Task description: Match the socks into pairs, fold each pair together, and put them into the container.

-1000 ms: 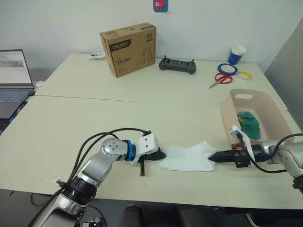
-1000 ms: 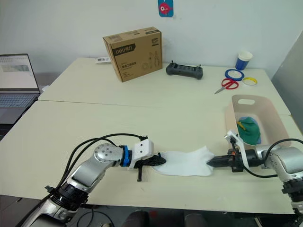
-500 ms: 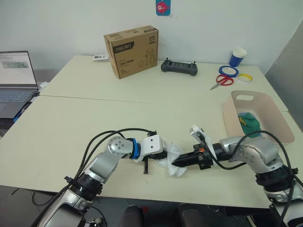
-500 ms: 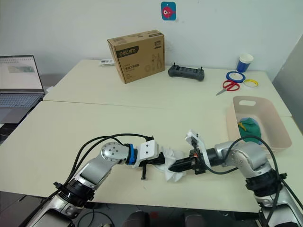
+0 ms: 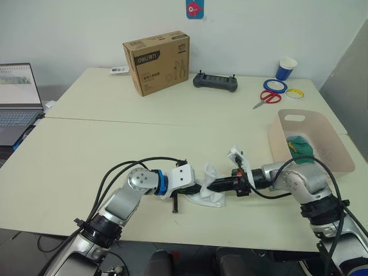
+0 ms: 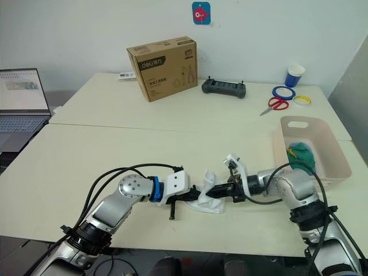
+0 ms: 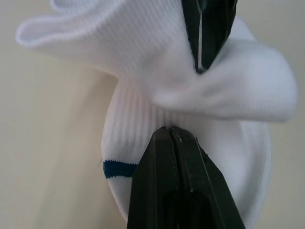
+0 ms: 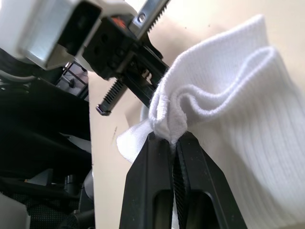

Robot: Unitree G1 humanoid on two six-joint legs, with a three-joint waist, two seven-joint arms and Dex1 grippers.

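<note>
The white socks (image 5: 209, 190) lie bunched near the table's front edge, between my two grippers. My left gripper (image 7: 170, 130) is shut on the toe end, which has a blue stripe (image 7: 116, 168). My right gripper (image 8: 170, 138) is shut on a fold of the white socks and holds it right up against the left gripper (image 5: 196, 187). The pale pink container (image 5: 275, 138) stands at the right, with a dark green sock (image 5: 301, 145) inside it.
At the back of the table are a brown cardboard box (image 5: 156, 61), a black controller (image 5: 215, 82), red scissors (image 5: 264, 99), tape rolls (image 5: 276, 85) and a blue cup (image 5: 286, 67). An open laptop (image 5: 17, 92) sits at the far left.
My right gripper has carried its end of the white socks leftward, from beside the container to the left gripper. The socks, stretched flat before, are now doubled over and bunched.
</note>
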